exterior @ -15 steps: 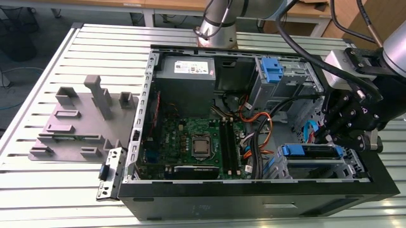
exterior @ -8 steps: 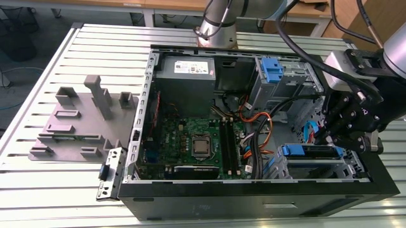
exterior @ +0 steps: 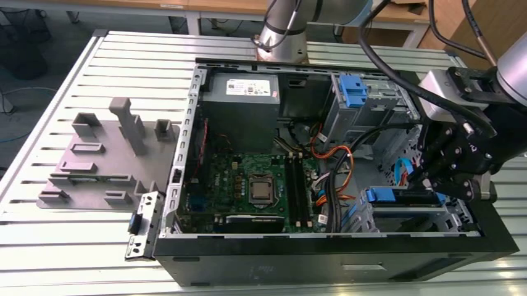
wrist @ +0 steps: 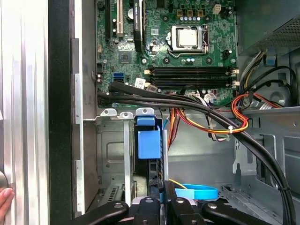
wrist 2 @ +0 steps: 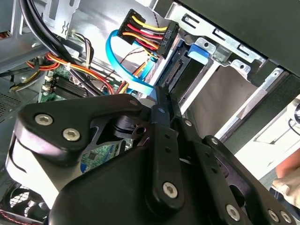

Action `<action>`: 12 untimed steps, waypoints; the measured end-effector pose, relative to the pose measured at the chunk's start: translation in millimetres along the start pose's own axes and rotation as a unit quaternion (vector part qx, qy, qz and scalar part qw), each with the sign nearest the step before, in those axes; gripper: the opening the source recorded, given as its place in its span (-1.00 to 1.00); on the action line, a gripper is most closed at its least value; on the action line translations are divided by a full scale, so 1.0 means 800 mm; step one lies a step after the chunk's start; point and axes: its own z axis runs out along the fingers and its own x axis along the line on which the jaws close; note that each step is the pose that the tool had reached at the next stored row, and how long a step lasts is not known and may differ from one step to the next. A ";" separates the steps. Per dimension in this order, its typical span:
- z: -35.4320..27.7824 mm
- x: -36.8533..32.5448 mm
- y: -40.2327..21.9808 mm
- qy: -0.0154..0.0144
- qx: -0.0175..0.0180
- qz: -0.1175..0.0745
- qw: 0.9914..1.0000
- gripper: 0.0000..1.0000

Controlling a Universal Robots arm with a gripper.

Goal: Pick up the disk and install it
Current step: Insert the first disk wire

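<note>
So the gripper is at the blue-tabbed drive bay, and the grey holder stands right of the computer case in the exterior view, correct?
Not quite. The exterior view shows the grey holder on its left of the computer case; the gripper is indeed at the blue-tabbed drive bay.

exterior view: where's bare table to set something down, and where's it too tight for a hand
Bare table lies at the exterior view's left: beyond the grey holder toward the far edge, and in the near corner between holder and computer case. Crowded: inside the case among the cables, by the pincer.
</note>
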 end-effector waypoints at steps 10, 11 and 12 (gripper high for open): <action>0.0038 0.0007 0.0001 0.000 0.000 0.000 1.000 -0.68; 0.0040 0.0008 0.0001 0.000 -0.002 0.000 1.000 -0.68; 0.0040 0.0008 0.0002 0.000 -0.002 0.000 1.000 -0.68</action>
